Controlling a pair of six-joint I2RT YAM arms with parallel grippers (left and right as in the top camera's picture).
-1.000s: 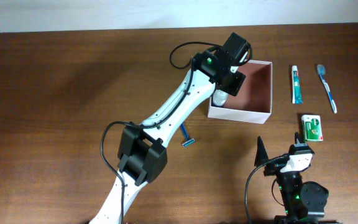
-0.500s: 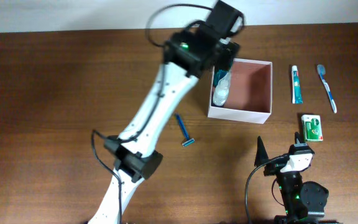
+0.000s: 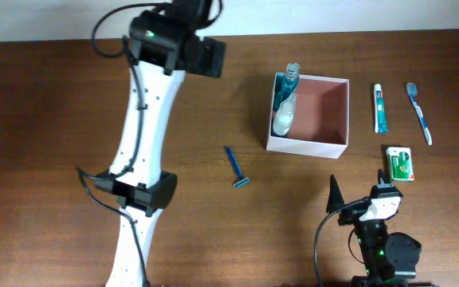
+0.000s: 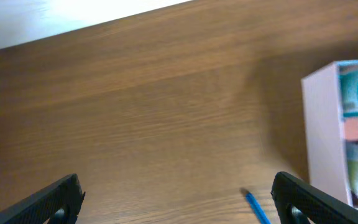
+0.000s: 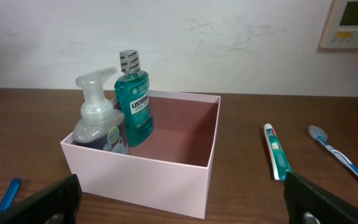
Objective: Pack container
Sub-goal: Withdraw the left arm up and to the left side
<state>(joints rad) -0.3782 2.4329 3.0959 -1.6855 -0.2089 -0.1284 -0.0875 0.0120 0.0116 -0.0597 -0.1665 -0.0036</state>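
The container (image 3: 337,147) is a white box with a pink interior, right of centre. Inside it, against the left wall, stand a green mouthwash bottle (image 3: 292,74) and a clear foam soap dispenser (image 3: 283,118). Both also show in the right wrist view, the bottle (image 5: 134,99) behind the dispenser (image 5: 98,121). My left gripper (image 3: 211,57) is open and empty, high over the table to the left of the container (image 4: 328,137). My right gripper (image 3: 357,201) is open and empty near the front edge, facing the container wall (image 5: 148,177).
A blue razor (image 3: 237,167) lies left of the container and shows in the left wrist view (image 4: 257,208). A toothpaste tube (image 3: 380,108), a toothbrush (image 3: 419,112) and a small green box (image 3: 402,163) lie right of the container.
My left gripper has let go of the mouthwash bottle inside the container and swung away to the left and back. The mouthwash bottle is now uncovered. The right arm has not moved.
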